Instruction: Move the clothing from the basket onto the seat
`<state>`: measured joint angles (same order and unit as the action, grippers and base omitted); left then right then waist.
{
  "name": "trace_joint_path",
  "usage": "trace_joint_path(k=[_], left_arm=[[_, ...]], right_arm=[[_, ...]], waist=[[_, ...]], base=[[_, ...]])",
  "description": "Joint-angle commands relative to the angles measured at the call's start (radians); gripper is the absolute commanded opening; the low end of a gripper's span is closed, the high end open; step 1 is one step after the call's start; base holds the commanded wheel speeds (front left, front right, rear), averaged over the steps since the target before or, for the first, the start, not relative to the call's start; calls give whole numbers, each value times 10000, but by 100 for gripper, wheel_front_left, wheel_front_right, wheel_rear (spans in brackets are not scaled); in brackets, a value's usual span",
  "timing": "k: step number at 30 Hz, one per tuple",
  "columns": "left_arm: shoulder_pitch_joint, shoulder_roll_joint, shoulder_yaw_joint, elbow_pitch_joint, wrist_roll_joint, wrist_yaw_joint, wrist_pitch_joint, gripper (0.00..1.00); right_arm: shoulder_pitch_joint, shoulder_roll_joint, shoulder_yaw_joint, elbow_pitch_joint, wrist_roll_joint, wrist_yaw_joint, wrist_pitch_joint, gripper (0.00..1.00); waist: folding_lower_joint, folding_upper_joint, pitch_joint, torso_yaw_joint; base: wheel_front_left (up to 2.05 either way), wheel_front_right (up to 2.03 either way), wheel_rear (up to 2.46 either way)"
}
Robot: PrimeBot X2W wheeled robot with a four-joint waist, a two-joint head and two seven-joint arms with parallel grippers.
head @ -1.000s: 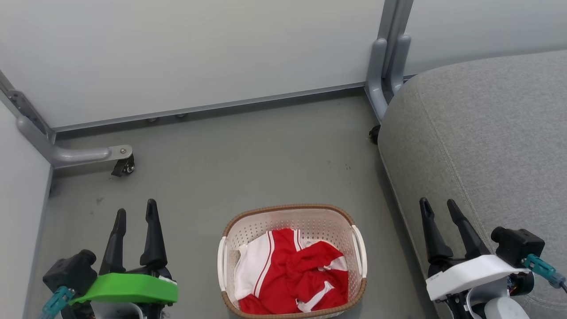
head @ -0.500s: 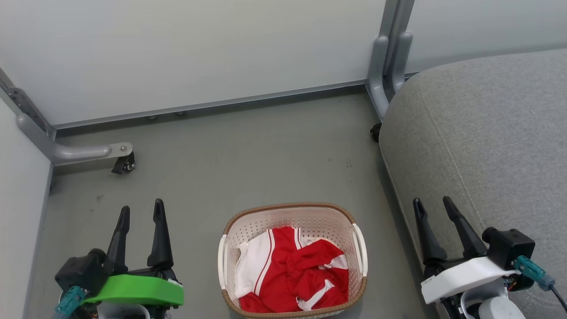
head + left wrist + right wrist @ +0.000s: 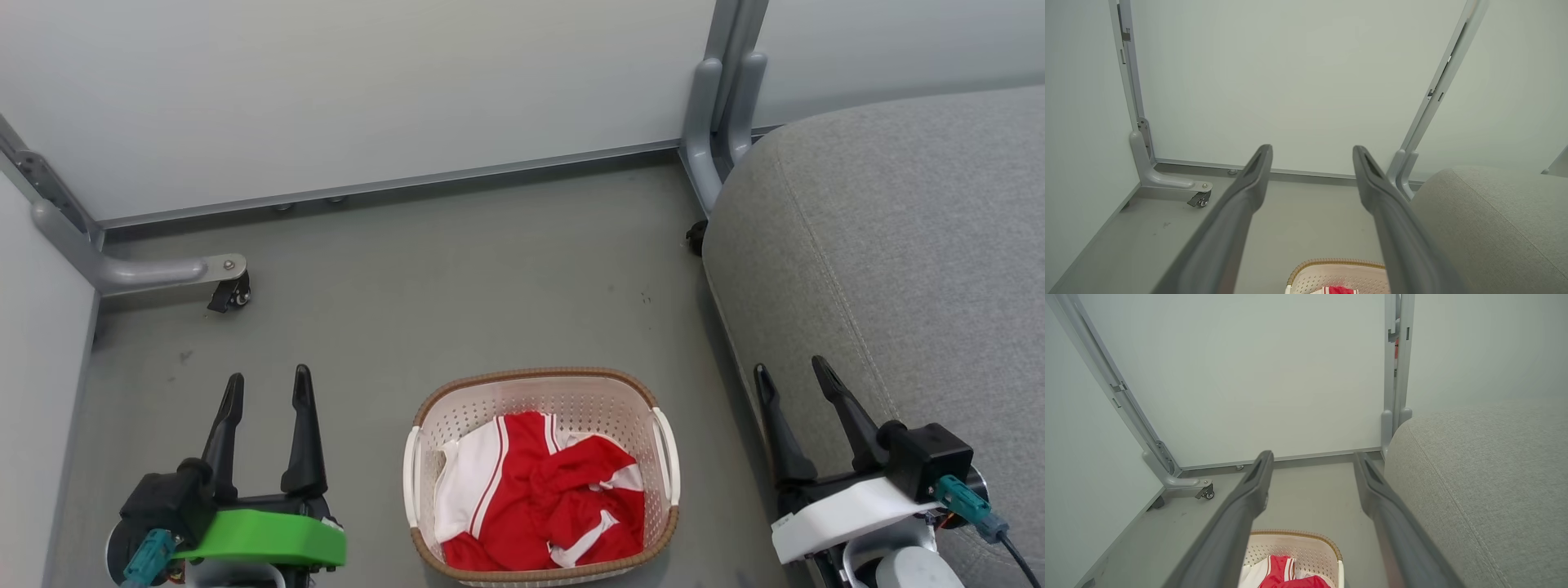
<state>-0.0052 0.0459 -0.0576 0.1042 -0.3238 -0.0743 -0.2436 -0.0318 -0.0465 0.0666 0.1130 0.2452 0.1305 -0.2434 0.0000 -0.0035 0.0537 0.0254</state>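
Head view: basket (image 3: 531, 377) on grey floor (image 3: 457, 269), red-and-white clothing (image 3: 539, 498) heaped inside, grey seat (image 3: 898, 245) near at right; left hand (image 3: 269, 374) and right hand (image 3: 790, 365) flanking, fingers apart, empty. Left wrist view: pale wall panels (image 3: 1298, 81), castered frame foot (image 3: 1175, 185). Right wrist view: basket edge below spread fingers, seat at right.

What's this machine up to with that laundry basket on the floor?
A two-armed robot is set to move laundry. The red and white clothing lies crumpled in the basket on the floor, beside the grey seat where it should go. The left hand and right hand hang open on either side of the basket, holding nothing.
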Motion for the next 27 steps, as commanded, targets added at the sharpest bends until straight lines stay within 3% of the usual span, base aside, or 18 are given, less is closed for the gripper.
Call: trace_joint_path(k=[1, 10, 27], left_arm=[[111, 72, 6, -46, 185, 44, -80, 100], [167, 75, 23, -91, 821, 48, -250, 100], [243, 74, 1, 1, 847, -22, -212, 100]], right_arm=[[12, -58, 7, -63, -208, 4, -83, 100], [31, -65, 65, -112, -742, 2, -236, 100], [164, -63, -14, -37, -645, 2, -235, 100]], waist=[[0, 33, 20, 5], [0, 35, 77, -6], [0, 35, -45, -3]], base=[[0, 0, 0], [0, 0, 0], [0, 0, 0]])
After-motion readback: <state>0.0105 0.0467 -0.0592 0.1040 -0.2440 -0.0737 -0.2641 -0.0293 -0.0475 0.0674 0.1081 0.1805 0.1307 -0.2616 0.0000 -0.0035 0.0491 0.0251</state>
